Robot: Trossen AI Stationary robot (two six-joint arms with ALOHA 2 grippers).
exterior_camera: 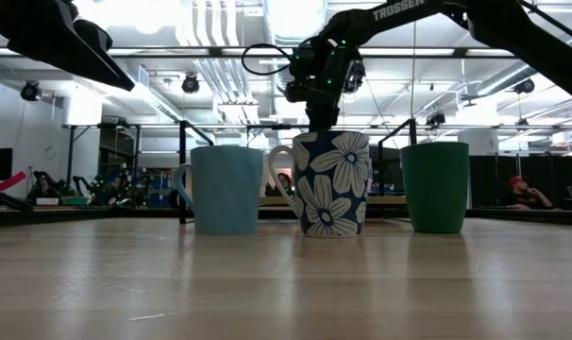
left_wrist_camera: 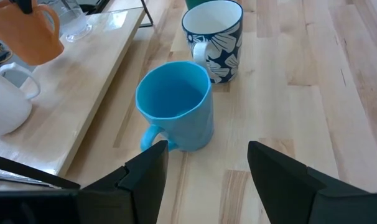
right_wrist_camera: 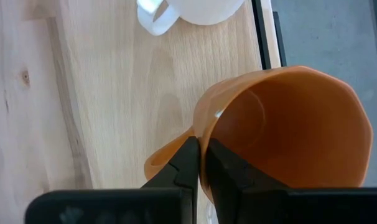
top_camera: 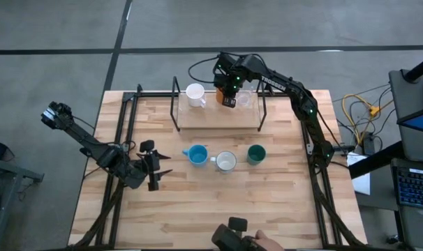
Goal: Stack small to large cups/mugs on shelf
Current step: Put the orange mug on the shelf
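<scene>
Over the shelf [top_camera: 218, 118], far centre of table: right gripper [right_wrist_camera: 203, 163] pinching the wall of the orange mug [right_wrist_camera: 288, 127]; mug looks lifted off the board in the left wrist view.
Shelf contents: white mug [top_camera: 195, 93] at left; clear glass cup [top_camera: 245, 99] at right, just beside the orange mug.
Table row, nearer than shelf: light blue mug [top_camera: 197, 155] left, white mug with dark blue flower pattern [top_camera: 226, 162] middle, dark green cup [top_camera: 256, 154] right.
Left gripper [left_wrist_camera: 204, 165]: near-left of the row, fingers spread, holding nothing, light blue mug just ahead.
Writing: "TROSSEN" on right arm [top_camera: 281, 85].
</scene>
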